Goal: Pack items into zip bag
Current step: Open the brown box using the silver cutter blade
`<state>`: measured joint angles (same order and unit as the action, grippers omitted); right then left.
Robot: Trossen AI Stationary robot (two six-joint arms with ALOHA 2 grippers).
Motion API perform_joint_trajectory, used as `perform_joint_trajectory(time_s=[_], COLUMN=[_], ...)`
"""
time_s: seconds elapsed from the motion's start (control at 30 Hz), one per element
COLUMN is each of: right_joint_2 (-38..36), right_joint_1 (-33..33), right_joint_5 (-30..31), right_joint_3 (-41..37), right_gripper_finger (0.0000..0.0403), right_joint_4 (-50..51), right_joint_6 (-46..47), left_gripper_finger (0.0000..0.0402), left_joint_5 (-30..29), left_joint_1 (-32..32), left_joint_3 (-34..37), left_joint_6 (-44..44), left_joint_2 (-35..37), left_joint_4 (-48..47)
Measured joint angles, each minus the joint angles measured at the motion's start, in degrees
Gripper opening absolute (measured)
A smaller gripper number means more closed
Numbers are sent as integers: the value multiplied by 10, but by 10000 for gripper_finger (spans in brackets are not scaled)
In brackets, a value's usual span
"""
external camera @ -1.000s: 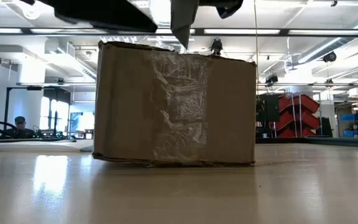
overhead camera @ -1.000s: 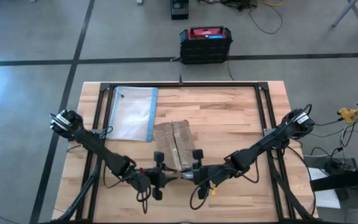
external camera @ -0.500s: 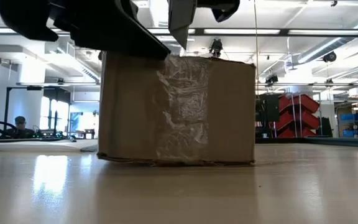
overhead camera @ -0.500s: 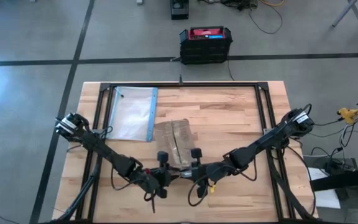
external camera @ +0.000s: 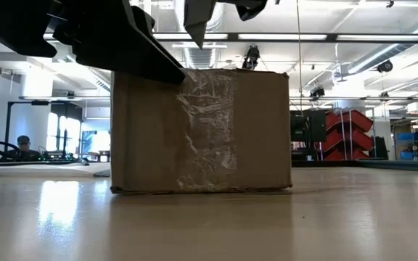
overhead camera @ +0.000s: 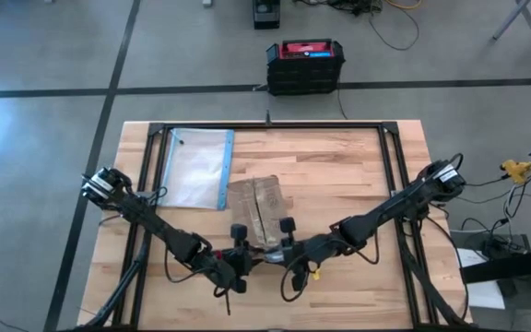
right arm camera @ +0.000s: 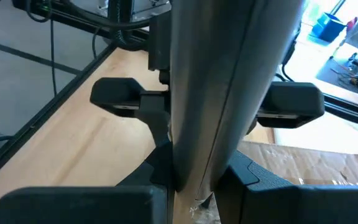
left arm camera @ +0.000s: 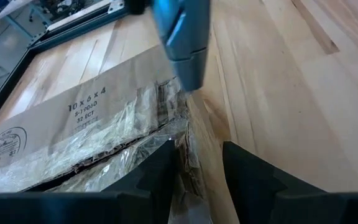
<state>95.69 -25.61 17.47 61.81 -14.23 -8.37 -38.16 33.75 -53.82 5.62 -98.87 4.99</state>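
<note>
The brown cardboard box (overhead camera: 256,210) stands mid-table with clear tape along its top seam (left arm camera: 104,143). The zip bag (overhead camera: 196,169) lies flat at the far left, its blue strip toward the box. My left gripper (overhead camera: 240,251) is open at the box's near end (left arm camera: 197,155). My right gripper (overhead camera: 289,251) is shut on a slim grey tool (right arm camera: 222,81). The tool's tip (left arm camera: 188,81) stands at the near end of the taped seam, and seems just above the box in the low view (external camera: 194,32). My left gripper straddles the box's near top edge (left arm camera: 194,134), pointing toward the table's right and slanting down. One finger (left arm camera: 160,168) lies over the taped top; the other (left arm camera: 247,174) stands off the near wall. Whether they press the box I cannot tell. My right gripper pinches the grey tool's shaft (right arm camera: 194,177) between its two fingers. The tool runs forward along the fingers toward the box and the left gripper, lifted clear of the table. Its tip (external camera: 194,32) points down.
A black frame rail (overhead camera: 265,126) runs round the table. A black and red crate (overhead camera: 305,65) stands on the floor beyond the far edge. Bare wood (overhead camera: 339,184) lies right of the box. A person (external camera: 22,145) sits far off in the room.
My left gripper has come down onto the box's near end. My right gripper has carried the tool a little toward the table's left. The box has shifted slightly on the table.
</note>
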Motion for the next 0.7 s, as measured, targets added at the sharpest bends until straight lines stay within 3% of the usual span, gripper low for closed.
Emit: perform_joint_trajectory(time_s=[0.7], right_joint_2=[27], right_joint_1=[8], right_joint_5=[5], right_joint_3=[-9], right_gripper_finger=[51], right_joint_4=[-31], right_joint_6=[-27], left_gripper_finger=[119], left_joint_5=[2], left_joint_1=[0], left_joint_3=[0], left_joint_6=[16], left_joint_2=[0], left_joint_4=[-5])
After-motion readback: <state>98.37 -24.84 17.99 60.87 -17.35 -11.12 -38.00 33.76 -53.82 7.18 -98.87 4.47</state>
